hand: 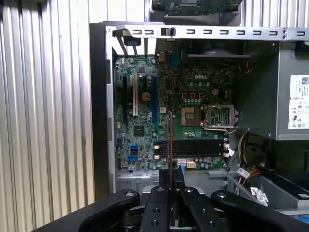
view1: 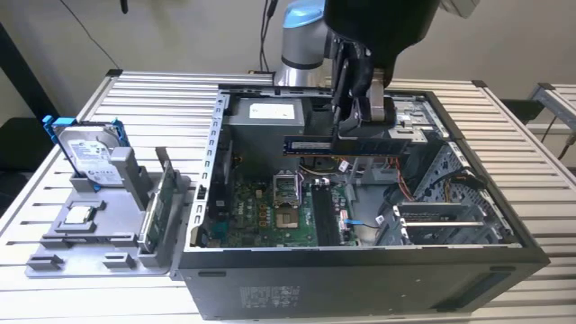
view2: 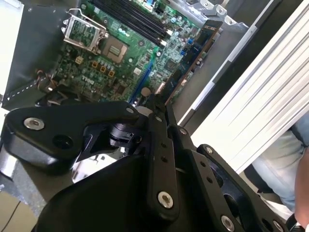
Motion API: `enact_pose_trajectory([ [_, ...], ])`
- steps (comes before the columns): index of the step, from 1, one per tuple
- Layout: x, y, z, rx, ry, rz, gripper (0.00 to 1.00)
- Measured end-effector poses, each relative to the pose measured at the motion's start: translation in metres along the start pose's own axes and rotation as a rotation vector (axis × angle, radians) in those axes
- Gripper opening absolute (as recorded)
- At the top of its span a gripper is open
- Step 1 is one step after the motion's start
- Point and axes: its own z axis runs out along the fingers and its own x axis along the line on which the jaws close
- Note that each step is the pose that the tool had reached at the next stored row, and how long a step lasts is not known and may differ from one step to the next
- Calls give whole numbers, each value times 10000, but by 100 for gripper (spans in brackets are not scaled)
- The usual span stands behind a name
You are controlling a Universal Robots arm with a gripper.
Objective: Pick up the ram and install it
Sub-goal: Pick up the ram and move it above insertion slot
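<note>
**Ram clamped, level over the open case**

My claw (view1: 340, 140) is closed tight on the ram (view1: 365, 146). I hold it level in the air above the open computer case (view1: 199, 202), well clear of the motherboard (view1: 266, 212). In the first wrist view the ram (hand: 170, 140) is edge-on, a thin line whose near end is hidden behind my black links. The case also holds the power supply (view1: 270, 111). On the desk (view1: 144, 94) beside it, a grey tray (view1: 54, 260) carries an upright hard drive (view1: 90, 155).
</note>
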Motion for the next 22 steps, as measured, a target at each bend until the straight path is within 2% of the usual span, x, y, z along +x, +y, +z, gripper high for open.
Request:
enact_pose_trajectory([
  [14, -1, -44, 0, 0, 0, 0, 14],
  [18, -3, -84, 1, 0, 0, -1, 14],
  [22, -45, -94, 7, 1, 0, 1, 14],
])
